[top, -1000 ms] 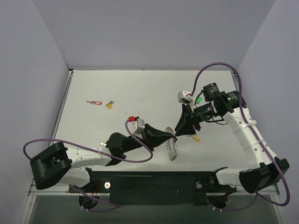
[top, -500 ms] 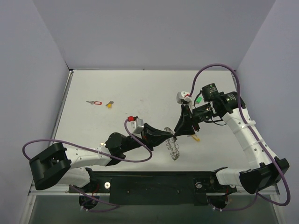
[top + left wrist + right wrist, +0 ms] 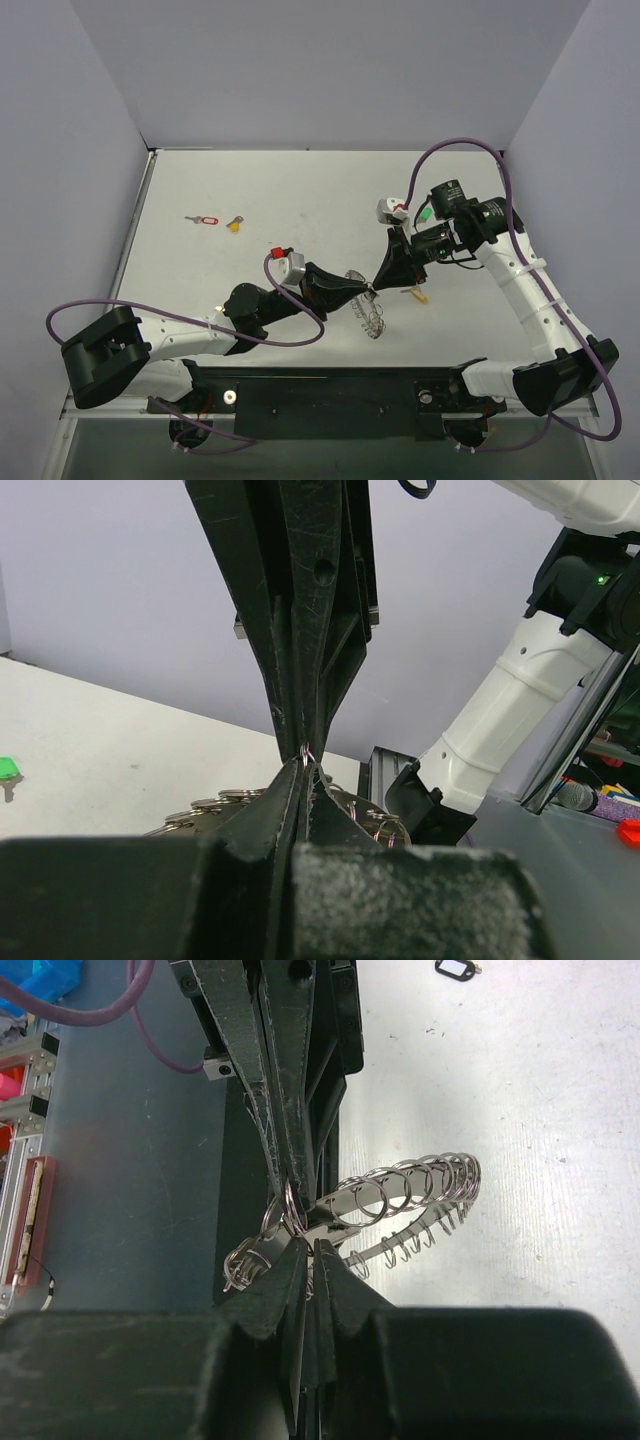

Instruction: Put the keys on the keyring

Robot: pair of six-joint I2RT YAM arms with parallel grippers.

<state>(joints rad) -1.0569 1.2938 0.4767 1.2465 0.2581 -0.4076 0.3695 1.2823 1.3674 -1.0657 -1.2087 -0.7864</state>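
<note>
The keyring (image 3: 371, 318), a silvery band strung with many small wire rings, hangs between my two grippers near the table's middle. My left gripper (image 3: 366, 289) is shut on the keyring's top end, as the left wrist view (image 3: 303, 763) shows. My right gripper (image 3: 380, 283) meets it tip to tip and is shut on the same end of the keyring (image 3: 410, 1185), pinching at the small rings (image 3: 315, 1247). An orange-yellow key (image 3: 417, 293) lies just right of the right gripper. A red-tagged key (image 3: 205, 220) and a yellow key (image 3: 235, 224) lie at the far left. A green key (image 3: 425, 212) lies behind the right wrist.
A black key tag (image 3: 455, 968) lies on the table at the top of the right wrist view. The green key also shows at the left edge of the left wrist view (image 3: 8, 770). Purple cables loop off both arms. Walls enclose the table on three sides.
Both grippers and the keyring have hardly moved. The left grip is the same, but the right gripper has closed further.
</note>
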